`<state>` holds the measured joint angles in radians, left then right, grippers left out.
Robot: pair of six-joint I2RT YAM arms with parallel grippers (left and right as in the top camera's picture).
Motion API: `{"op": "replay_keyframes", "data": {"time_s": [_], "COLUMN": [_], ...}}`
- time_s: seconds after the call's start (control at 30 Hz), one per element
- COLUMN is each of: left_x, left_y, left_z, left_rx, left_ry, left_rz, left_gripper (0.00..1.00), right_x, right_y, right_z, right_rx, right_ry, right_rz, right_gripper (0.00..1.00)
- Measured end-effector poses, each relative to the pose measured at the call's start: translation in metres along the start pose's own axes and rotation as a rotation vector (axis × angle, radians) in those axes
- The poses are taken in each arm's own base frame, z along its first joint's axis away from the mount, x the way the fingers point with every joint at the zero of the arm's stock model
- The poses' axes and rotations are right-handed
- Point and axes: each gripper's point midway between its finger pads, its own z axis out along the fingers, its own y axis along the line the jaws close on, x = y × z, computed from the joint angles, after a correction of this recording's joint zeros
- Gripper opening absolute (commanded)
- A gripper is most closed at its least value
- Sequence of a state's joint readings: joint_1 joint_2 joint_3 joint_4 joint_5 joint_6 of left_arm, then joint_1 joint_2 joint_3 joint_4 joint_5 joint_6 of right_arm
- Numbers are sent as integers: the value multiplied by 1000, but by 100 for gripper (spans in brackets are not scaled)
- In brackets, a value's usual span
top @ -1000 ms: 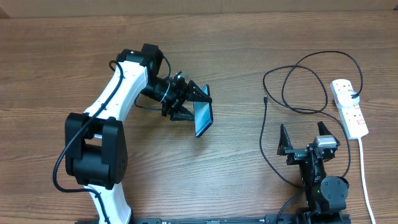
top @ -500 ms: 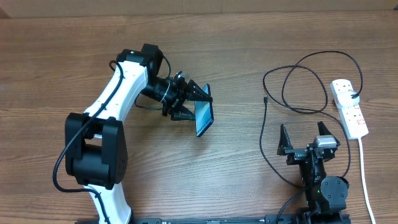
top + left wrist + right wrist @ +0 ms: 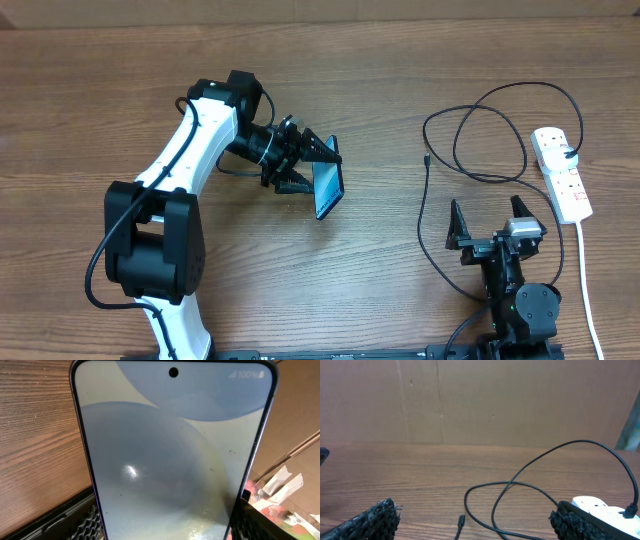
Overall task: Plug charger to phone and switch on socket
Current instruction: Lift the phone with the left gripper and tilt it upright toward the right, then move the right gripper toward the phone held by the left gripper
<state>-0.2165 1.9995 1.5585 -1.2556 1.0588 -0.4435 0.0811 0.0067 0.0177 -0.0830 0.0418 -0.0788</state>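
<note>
Faintly, "100%" atop the phone (image 3: 170, 460).

Wood-grain table (image 3: 330, 290). Brown cardboard wall (image 3: 480, 400) stands behind its far edge. Crumpled white and pink scraps (image 3: 282, 485) lie past the table edge.

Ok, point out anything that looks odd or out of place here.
The phone is not flat: the left gripper holds it tilted on edge. The cable sprawls in loose loops, its small end lying free, well apart from the phone. Nothing looks damaged.
</note>
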Motion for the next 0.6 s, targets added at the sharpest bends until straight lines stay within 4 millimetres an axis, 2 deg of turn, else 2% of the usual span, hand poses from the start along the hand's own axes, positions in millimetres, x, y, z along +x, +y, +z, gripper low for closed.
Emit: {"op": "replay_keyframes", "data": {"time_s": [0.6], "left_x": [-43], "left_y": [20], "left_z": [-6], "left_rx": [-159], "left_ry": [-190], "left_rz": [55], "left_gripper": [47], "right_x": [0], "right_y": [0], "right_z": [0], "right_rx": [0], "right_ry": [1], "right_rz": [0], "right_gripper": [100]}}
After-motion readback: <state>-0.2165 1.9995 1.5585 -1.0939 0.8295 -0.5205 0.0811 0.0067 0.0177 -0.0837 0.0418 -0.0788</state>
